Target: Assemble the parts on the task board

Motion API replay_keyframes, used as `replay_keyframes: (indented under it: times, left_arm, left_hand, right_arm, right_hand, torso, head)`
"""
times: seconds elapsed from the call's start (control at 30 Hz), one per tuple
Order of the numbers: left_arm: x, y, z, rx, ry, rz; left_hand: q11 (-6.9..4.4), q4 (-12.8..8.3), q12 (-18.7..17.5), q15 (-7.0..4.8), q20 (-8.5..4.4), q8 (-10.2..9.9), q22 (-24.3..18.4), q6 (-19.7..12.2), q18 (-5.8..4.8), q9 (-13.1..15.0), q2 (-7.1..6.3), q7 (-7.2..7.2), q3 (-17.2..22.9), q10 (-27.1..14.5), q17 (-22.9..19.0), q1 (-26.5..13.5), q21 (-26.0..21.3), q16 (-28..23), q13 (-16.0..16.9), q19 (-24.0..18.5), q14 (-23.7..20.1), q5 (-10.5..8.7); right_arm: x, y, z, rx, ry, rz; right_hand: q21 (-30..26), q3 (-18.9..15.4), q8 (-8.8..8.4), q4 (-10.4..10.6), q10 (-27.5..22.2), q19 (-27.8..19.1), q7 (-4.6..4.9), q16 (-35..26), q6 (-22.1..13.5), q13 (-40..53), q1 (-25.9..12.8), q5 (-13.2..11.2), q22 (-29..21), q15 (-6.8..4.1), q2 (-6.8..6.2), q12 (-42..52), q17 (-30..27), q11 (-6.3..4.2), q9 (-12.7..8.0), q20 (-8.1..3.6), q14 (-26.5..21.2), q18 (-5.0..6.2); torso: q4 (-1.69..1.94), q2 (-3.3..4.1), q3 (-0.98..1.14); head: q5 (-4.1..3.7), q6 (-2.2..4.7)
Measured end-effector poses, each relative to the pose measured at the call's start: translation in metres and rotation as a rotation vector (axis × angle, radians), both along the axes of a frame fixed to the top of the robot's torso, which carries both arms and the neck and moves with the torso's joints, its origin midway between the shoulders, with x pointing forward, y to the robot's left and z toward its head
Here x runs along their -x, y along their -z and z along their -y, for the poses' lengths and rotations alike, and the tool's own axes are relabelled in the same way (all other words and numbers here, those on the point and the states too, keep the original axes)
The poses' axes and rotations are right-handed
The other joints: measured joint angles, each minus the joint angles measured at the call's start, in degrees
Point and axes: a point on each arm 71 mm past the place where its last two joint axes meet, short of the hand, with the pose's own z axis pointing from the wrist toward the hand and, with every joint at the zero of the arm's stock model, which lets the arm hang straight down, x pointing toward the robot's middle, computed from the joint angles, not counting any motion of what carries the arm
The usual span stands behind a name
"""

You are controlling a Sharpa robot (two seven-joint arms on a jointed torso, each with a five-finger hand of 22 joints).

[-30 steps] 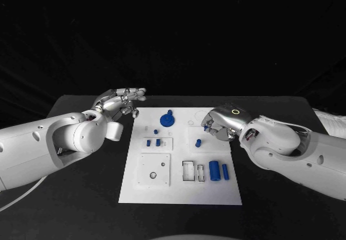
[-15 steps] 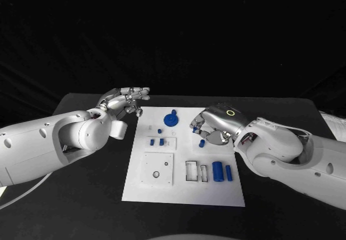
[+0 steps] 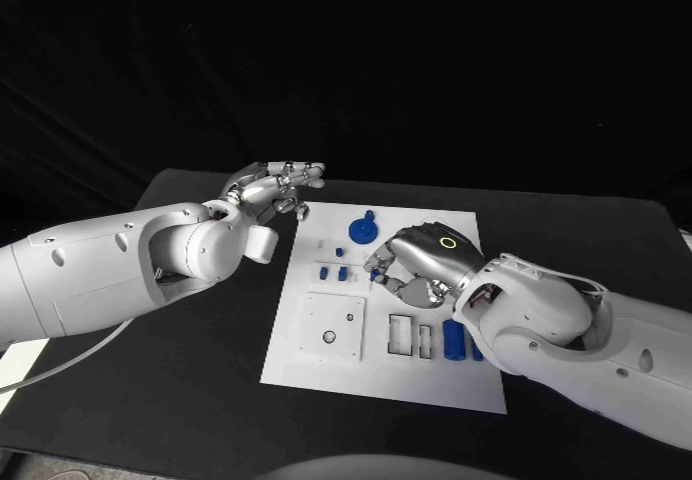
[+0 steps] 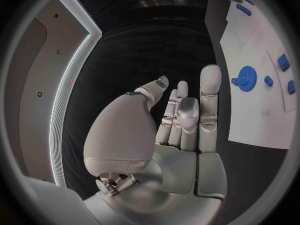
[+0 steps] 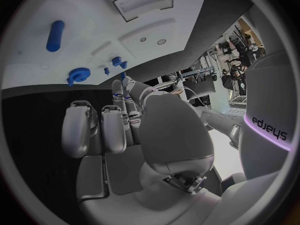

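Note:
The white task board (image 3: 378, 372) lies in the middle of the black table. A blue gear (image 3: 361, 232) stands near its far edge, with three small blue pegs (image 3: 333, 272) in front of it. My right hand (image 3: 415, 264) hovers over the board's middle and pinches a small blue peg (image 3: 374, 275) at its fingertips, close to those three pegs. The right wrist view shows that peg (image 5: 123, 76) just beyond the fingertips (image 5: 119, 85), with the gear (image 5: 79, 75) farther off. My left hand (image 3: 274, 185) hangs off the board's far left corner, fingers apart and holding nothing.
A thick blue cylinder (image 3: 456, 335) and a thinner one (image 3: 476, 346) lie on the board's near right, beside two rectangular slots (image 3: 411, 335). A square plate with holes (image 3: 332, 328) sits at the near left. Bare black table (image 3: 173, 400) lies on both sides.
The camera has shifted. My right hand has moved left across the board with the peg, toward the three small pegs. The left hand stays off the far left corner.

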Motion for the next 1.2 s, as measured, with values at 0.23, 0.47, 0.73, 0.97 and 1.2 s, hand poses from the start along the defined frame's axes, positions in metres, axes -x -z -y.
replay_keyframes:
  times: [0.23,0.47,0.73,0.97,1.2]
  left_arm:
    - [0.000,0.000,0.001,0.000,0.001,0.001]
    - [0.000,0.000,0.004,0.002,0.005,0.001]
    - [0.000,0.000,0.004,0.002,0.007,0.001]
    - [0.000,0.000,0.005,0.003,0.008,0.001]
    - [0.000,0.000,0.006,0.003,0.010,0.002]
  left_hand:
    - [0.00,0.00,0.00,0.00,0.00,0.00,0.00,-0.11,0.00,0.00,0.00,0.12,0.00,0.00,-0.02,0.00,0.00,0.00,0.00,0.00,0.00,0.00]
    - [0.00,0.00,0.00,0.00,0.00,0.00,0.00,-0.20,0.01,0.00,0.00,0.20,0.00,0.00,-0.06,0.00,0.00,0.00,-0.01,0.00,0.00,0.00]
    - [0.00,0.00,0.00,0.00,0.00,0.00,0.01,-0.20,0.00,0.00,0.00,0.20,0.00,0.00,-0.06,0.00,0.00,0.00,0.04,0.00,0.00,0.00]
    - [0.04,-0.02,0.35,0.00,0.00,0.00,-0.01,-0.20,0.00,0.00,0.00,0.20,-0.02,-0.46,-0.12,0.00,0.00,0.00,0.07,0.00,0.00,0.00]
    - [0.11,-0.16,0.46,0.00,0.00,0.00,-0.10,-0.70,0.01,0.01,0.00,0.30,-0.15,-0.72,-0.13,0.00,0.00,0.22,0.11,0.00,0.00,0.00]
  right_arm:
    - [0.004,0.015,-0.013,-0.007,-0.024,-0.036]
    - [0.007,0.031,-0.020,-0.004,-0.037,-0.070]
    - [0.008,0.045,-0.024,0.003,-0.041,-0.095]
    - [0.008,0.051,-0.026,0.008,-0.045,-0.105]
    - [0.009,0.054,-0.028,0.013,-0.049,-0.111]
  right_hand:
    - [0.00,0.00,-0.06,0.00,0.19,0.00,0.00,0.23,-0.04,-0.04,0.00,-0.01,0.00,0.00,0.00,0.00,0.05,-0.07,0.05,0.00,0.00,0.00]
    - [0.00,0.00,-0.22,0.00,0.20,0.00,0.00,0.23,-0.06,-0.01,-0.10,-0.01,-0.01,0.00,-0.07,0.00,0.04,-0.07,0.05,0.00,0.00,0.00]
    - [0.00,-0.01,-0.35,0.00,0.20,0.00,-0.10,0.23,0.02,0.00,-0.39,-0.04,-0.02,0.00,0.08,0.00,0.04,-0.06,0.02,0.00,0.00,0.00]
    - [0.00,-0.01,-0.21,0.00,0.20,0.00,-0.12,0.23,0.02,0.00,-0.39,-0.04,-0.07,0.00,0.07,0.00,0.03,-0.05,0.00,0.00,0.00,0.00]
    - [0.00,-0.01,-0.21,0.00,0.27,0.00,-0.13,0.23,0.01,-0.01,-0.39,-0.12,-0.16,0.00,0.07,0.00,0.02,0.03,0.03,0.00,0.00,0.00]
  torso:
    - [-0.03,0.03,0.02]
    - [-0.01,0.09,0.03]
    - [0.07,0.08,0.03]
    - [0.07,0.08,0.04]
    - [0.02,0.07,0.04]
  head:
    - [1.40,-1.03]
    - [2.33,-2.04]
    - [3.05,-2.77]
    - [3.35,-3.11]
    - [3.44,-3.26]
